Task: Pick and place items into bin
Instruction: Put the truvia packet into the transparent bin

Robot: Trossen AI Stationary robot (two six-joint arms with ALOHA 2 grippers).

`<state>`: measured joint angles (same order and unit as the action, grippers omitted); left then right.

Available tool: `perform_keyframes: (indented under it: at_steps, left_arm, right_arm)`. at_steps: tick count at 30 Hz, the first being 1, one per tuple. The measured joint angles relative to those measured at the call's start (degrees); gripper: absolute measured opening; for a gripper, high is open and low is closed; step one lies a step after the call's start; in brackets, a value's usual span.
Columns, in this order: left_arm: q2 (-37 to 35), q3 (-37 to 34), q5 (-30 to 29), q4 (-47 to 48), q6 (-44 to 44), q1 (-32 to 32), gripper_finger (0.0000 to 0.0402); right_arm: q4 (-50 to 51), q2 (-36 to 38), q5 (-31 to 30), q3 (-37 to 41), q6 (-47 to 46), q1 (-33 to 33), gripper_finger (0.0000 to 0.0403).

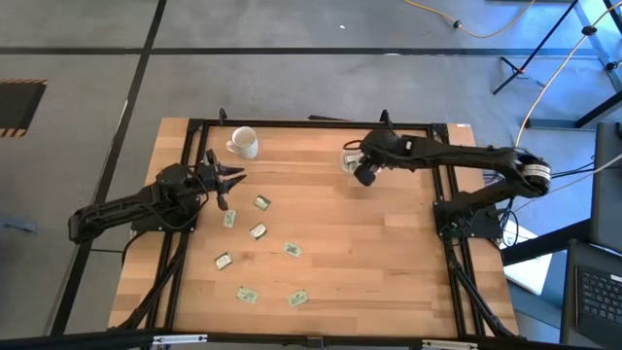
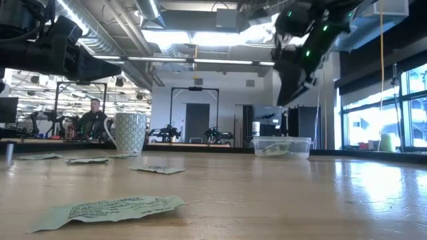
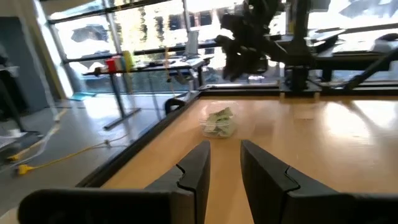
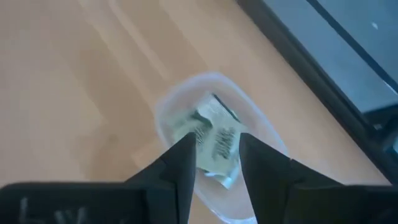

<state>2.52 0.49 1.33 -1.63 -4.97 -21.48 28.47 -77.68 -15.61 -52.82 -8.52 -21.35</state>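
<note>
Several pale green and white packets (image 1: pixel 258 231) lie flat on the wooden table, the nearest one (image 2: pixel 113 208) in the low view's foreground. More packets (image 4: pixel 214 137) lie inside the clear bin (image 1: pixel 351 160) at the far middle of the table. My right gripper (image 4: pixel 216 163) hovers above the bin (image 4: pixel 267 140), open, with nothing between its fingers. It also shows over the bin (image 2: pixel 280 147) in the low view. My left gripper (image 1: pixel 224 181) is open and empty, held above the table's left side near the far packets, pointing toward the bin (image 3: pixel 219 122).
A white mug (image 1: pixel 243 142) stands at the far left of the table, also seen as the mug (image 2: pixel 130 132) in the low view. The black frame rail (image 1: pixel 311 123) runs along the far edge. Bare wood lies between the packets and the right side. A person (image 2: pixel 93 113) sits in the room beyond.
</note>
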Motion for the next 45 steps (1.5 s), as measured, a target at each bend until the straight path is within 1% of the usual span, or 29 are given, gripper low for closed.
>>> perform_keyframes:
  at_steps: [3, 6, 10, 13, 15, 21, 23, 26, 31, 34, 37, 41, 45]
  left_arm:
    - [0.3, 0.0, 2.4, 0.0, 2.0, 0.0, 0.0094]
    - [2.6, 0.1, 3.9, 0.2, 2.5, 0.5, 0.0113]
    - [9.8, 1.1, 4.2, 0.5, 2.3, 3.5, 0.0133]
    - [17.8, 2.8, 3.8, 0.2, 2.3, 7.1, 0.0136]
    - [23.8, 4.6, 2.5, 0.2, 2.3, 9.6, 0.0135]
    - [43.5, 11.8, -5.9, 0.9, 0.5, 14.8, 0.0128]
    - [50.2, 14.6, -7.4, 2.0, -0.6, 15.6, 0.0127]
    - [58.8, 18.5, -7.6, 2.7, -0.8, 16.0, 0.0127]
    - [69.9, 24.2, -8.1, 6.9, -0.8, 15.9, 0.0123]
    - [74.6, 26.7, -10.1, 9.7, -0.8, 15.8, 0.0119]
    - [77.4, 28.3, -11.8, 11.6, -0.8, 15.8, 0.0115]
    - [78.5, 28.9, -11.9, 11.8, -0.7, 15.8, 0.0108]
    - [78.5, 28.9, -10.3, 12.1, -0.2, 15.7, 0.0093]
  right_arm:
    - [-0.1, 3.8, 2.7, 0.0, -0.3, 0.5, 0.0126]
    - [-0.1, 6.6, 5.9, 0.0, -0.5, 0.7, 0.0126]
    - [-0.9, 8.1, 9.4, 0.0, -1.9, 0.8, 0.0126]
    - [-1.7, 8.1, 9.7, 0.0, -1.8, 1.4, 0.0126]
    - [-1.8, 8.1, 9.9, 0.0, -1.8, 1.4, 0.0126]
    - [-2.2, 8.1, 9.7, 0.0, -1.8, 1.4, 0.0126]
    - [-2.2, 8.1, 9.7, 0.0, -1.8, 1.4, 0.0126]
    - [-2.2, 8.1, 9.7, 0.0, -1.8, 1.4, 0.0126]
    - [-2.2, 8.1, 9.7, 0.0, -1.5, 1.4, 0.0127]
    - [-2.1, 8.1, 9.7, 0.0, -1.2, 1.4, 0.0127]
    - [-1.9, 8.1, 9.7, 0.0, -0.1, 1.4, 0.0127]
    - [-1.6, 8.1, 9.7, 0.0, 0.0, 1.4, 0.0127]
    - [-1.6, 8.1, 9.7, 0.0, 0.0, 1.4, 0.0127]
